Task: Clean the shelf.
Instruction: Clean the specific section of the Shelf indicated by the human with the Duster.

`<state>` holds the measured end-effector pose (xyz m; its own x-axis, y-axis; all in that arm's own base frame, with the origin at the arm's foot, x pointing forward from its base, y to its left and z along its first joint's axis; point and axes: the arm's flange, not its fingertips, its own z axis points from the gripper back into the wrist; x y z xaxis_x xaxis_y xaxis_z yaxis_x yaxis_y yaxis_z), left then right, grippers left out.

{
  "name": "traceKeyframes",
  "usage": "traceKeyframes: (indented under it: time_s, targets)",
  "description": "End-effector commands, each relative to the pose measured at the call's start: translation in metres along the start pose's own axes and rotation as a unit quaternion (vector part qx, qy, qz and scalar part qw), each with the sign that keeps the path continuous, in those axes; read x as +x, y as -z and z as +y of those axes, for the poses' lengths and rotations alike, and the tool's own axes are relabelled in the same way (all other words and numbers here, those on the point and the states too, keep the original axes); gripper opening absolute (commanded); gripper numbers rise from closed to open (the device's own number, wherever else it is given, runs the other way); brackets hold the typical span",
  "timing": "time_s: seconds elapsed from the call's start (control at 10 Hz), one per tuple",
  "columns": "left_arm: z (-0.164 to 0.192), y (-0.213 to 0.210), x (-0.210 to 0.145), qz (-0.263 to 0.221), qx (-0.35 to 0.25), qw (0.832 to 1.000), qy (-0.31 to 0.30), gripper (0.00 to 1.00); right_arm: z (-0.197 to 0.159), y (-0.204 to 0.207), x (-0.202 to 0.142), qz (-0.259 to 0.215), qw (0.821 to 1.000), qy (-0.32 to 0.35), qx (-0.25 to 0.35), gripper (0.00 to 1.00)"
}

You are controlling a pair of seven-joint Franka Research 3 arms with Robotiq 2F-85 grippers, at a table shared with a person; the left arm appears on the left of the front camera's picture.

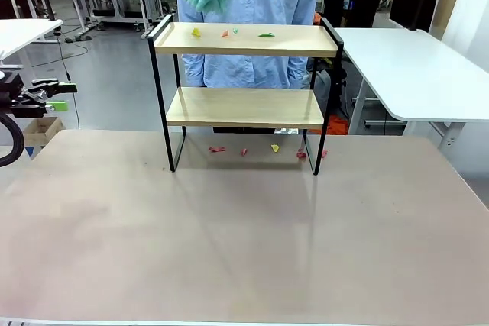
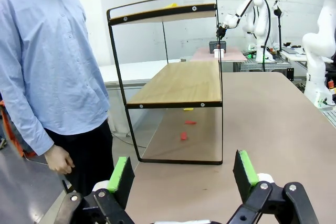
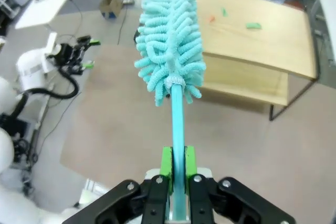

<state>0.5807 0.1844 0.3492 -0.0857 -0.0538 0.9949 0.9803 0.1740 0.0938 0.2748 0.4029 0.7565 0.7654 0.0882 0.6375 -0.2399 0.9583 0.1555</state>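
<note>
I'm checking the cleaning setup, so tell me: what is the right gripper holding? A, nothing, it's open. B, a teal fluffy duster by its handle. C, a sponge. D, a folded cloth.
B: in the right wrist view the right gripper is shut on the thin handle of the teal duster, whose fluffy head is up over the shelf.

The small two-tier shelf (image 1: 244,106), two light wooden boards in a thin black metal frame with raised black rails at the left and right ends, stands upright on its legs at the far middle of the tabletop (image 1: 229,250). Its top board carries a few small scraps (image 1: 195,32), yellow, orange and green, spread along it. Red and yellow bits (image 1: 275,147) lie on the tabletop beneath it, between the legs.
</note>
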Motion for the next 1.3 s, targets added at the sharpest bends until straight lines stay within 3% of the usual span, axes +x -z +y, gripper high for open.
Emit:
traceKeyframes:
  time_s: [0.0,0.5,1.2]
  targets:
    - [-0.001,0.001,0.003,0.0,-0.001,1.0,0.005,1.0,0.048,0.031,0.046,-0.035,0.998,0.037,-0.03,0.12]
    - [-0.001,0.001,0.003,0.0,-0.001,1.0,0.005,1.0,0.097,0.087,0.068,-0.03,0.996,0.068,-0.048,0.12]
    - [-0.001,0.001,0.003,0.0,-0.001,1.0,0.005,1.0,0.089,0.137,0.046,0.035,0.993,0.093,-0.065,0.12]
